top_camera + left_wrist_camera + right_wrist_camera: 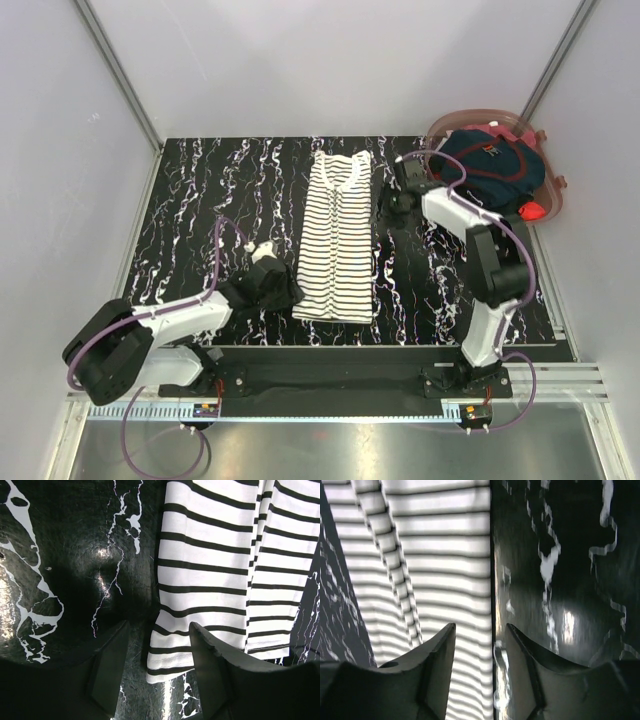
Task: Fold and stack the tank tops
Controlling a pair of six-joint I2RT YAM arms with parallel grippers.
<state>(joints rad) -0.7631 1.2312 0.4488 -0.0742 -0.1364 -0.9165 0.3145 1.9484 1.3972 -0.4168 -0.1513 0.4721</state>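
Marbled table (200,200): striped top (335,240) laid flat, narrowed, likely for a cross fold; both jaws held apart, empty.

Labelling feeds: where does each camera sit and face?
Top: above and behind, looking down on the table; left arm, right arm show.
Left wrist: on left arm, looking down at the striped top's hem corner; left claw shows.
Right wrist: on right arm, looking down at its side edge; right claw shows.
Shared: all see the striped top.
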